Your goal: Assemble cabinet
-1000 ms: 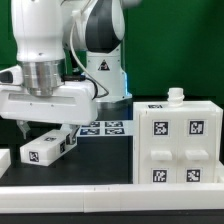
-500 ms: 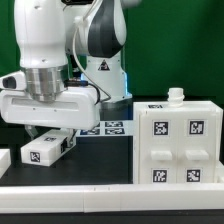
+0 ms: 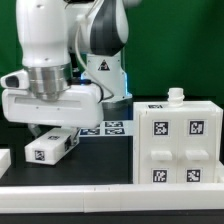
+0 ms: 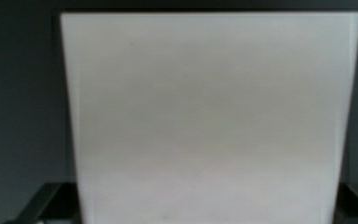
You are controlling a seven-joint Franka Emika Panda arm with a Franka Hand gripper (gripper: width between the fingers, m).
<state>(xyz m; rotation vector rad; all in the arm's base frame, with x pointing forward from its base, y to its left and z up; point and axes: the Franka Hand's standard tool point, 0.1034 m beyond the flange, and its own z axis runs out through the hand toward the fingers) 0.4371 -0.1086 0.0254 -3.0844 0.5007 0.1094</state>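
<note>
1. Cabinet [image 3: 180,145] is over on the exterior view's right, standing upright on the dark table [image 3: 100,172] and well apart from the arm. It's a big white boxy thing with four black-and-white tags on the front face and one more on top. A little white knob [image 3: 176,96] sticks up from its top.
2. On the exterior view's left a small white drawer block [image 3: 50,148] lies on the table, with a tag on the end that faces the camera.
3. The gripper [image 3: 45,128] hangs right over that drawer block, really close. The chunky white hand hides the contact from this angle.
4. In the wrist view one plain white face [image 4: 202,100] fills nearly the whole frame, and dark fingers [image 4: 43,203] poke in on either side of it. So the jaws stand wide with the white piece between them, and they're pinching it, not just straddling it.
5. The marker board [image 3: 105,127] lies flat on the table further back, between the arm and the cabinet.
6. Another white part [image 3: 4,158] peeks in at the exterior view's left edge, just beside the drawer block.
</note>
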